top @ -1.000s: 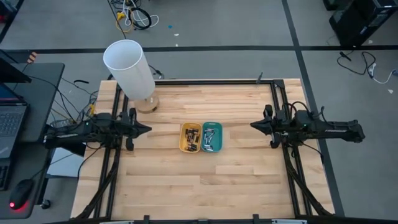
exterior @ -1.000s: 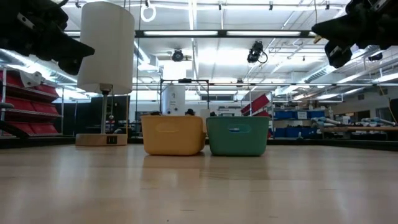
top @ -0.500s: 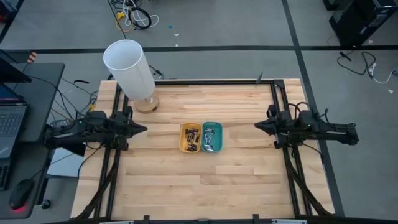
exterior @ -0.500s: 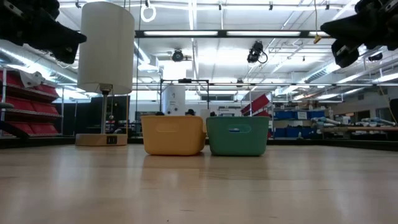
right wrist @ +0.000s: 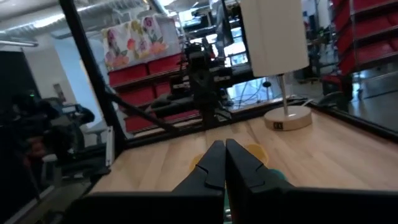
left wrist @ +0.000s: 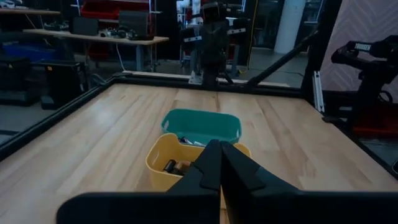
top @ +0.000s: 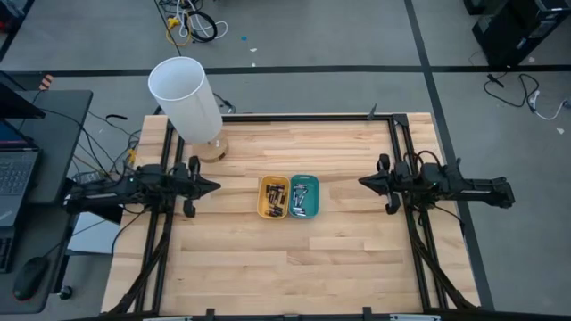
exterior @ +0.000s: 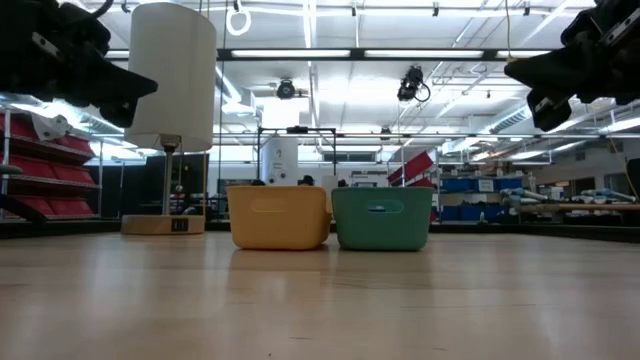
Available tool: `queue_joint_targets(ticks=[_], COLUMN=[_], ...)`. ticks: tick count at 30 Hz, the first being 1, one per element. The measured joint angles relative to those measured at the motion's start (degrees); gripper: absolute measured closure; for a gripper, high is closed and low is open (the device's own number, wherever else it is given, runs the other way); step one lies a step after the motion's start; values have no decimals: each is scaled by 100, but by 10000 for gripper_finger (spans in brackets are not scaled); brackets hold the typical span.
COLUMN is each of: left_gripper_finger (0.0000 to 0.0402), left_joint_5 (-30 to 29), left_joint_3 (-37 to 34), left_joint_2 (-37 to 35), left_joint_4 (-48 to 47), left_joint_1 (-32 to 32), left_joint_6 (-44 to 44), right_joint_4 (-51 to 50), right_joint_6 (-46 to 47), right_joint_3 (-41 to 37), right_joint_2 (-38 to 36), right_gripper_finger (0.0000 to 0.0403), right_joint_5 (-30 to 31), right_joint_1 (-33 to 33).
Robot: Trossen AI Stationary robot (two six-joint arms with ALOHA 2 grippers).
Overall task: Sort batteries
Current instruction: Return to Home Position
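1. Batteries (top: 275, 201) lie inside the yellow tray (top: 273, 178) and teal tray (top: 304, 177), mid-table.
2. Left gripper (top: 214, 186) and right gripper (top: 361, 181): fingers together, empty, both pointing at the trays between them, about equally near.

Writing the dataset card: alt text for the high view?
A yellow tray and a teal tray, each holding batteries, sit side by side on the table. The left arm and right arm flank them, jaws shut. White lamp at far-left corner.
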Motion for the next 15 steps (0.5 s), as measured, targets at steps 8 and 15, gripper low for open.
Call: queue_joint_targets(ticks=[8, 15], left_gripper_finger=[390, 389], left_joint_5=[16, -28], left_joint_3=[-399, -683], left_joint_2=[-2, -2], left_joint_4=[521, 1115], left_joint_1=[0, -2], left_joint_6=[-173, -305], right_joint_4=[-145, -503], right_joint_6=[30, 67], right_joint_3=[-49, -49], right_joint_2=[0, 1], right_gripper_finger=[403, 403], right_joint_5=[-193, -201], right_joint_1=[0, 0])
